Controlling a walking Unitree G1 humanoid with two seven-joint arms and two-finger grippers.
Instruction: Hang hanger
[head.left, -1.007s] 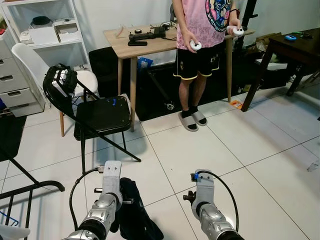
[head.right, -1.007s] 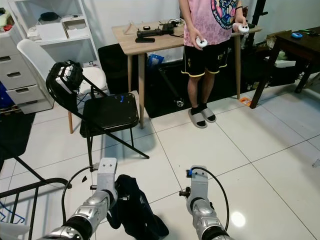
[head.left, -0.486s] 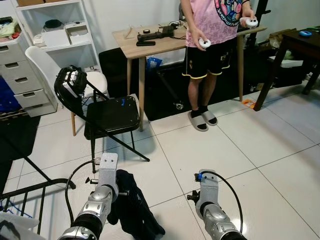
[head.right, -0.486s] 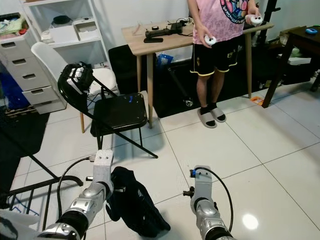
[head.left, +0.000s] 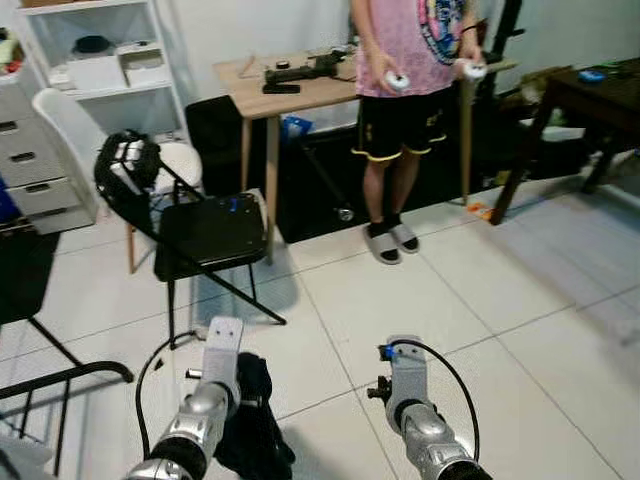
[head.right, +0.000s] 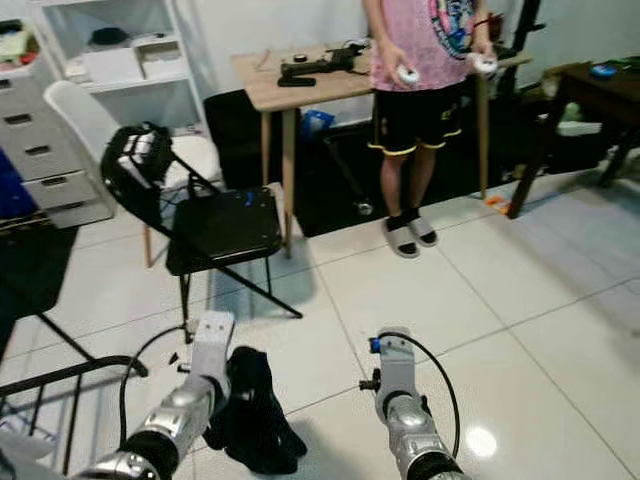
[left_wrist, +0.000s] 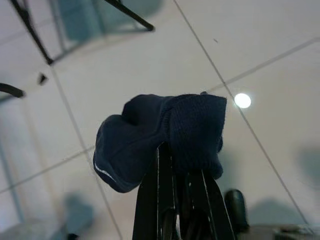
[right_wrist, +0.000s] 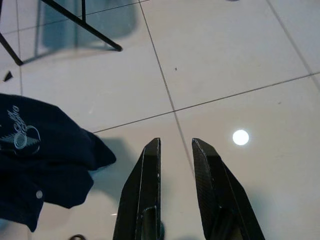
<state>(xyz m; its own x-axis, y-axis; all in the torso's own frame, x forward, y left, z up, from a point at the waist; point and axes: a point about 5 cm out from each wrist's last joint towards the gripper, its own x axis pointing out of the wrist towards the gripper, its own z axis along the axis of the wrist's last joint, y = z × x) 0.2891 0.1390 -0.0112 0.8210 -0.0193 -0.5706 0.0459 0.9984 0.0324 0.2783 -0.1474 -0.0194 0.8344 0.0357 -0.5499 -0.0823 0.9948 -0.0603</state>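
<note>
A dark navy garment (left_wrist: 160, 135) is gripped in the closed left gripper (left_wrist: 180, 165) — nothing is hung yet — while the right gripper (right_wrist: 175, 150), slightly parted, is kept empty.

garment (left_wrist: 165, 135): dark blue, with a thin white line at one edge and a pale logo
left gripper (left_wrist: 172, 165): black fingers
right gripper (right_wrist: 175, 150): black fingers
arms (head.left: 205, 400): silver
floor (head.left: 520, 300): white tiles, grey lines
chair (head.left: 205, 230): black
table (head.left: 290, 95): light wood
person (head.left: 405, 40): pink patterned shirt, black shorts with yellow trim
</note>
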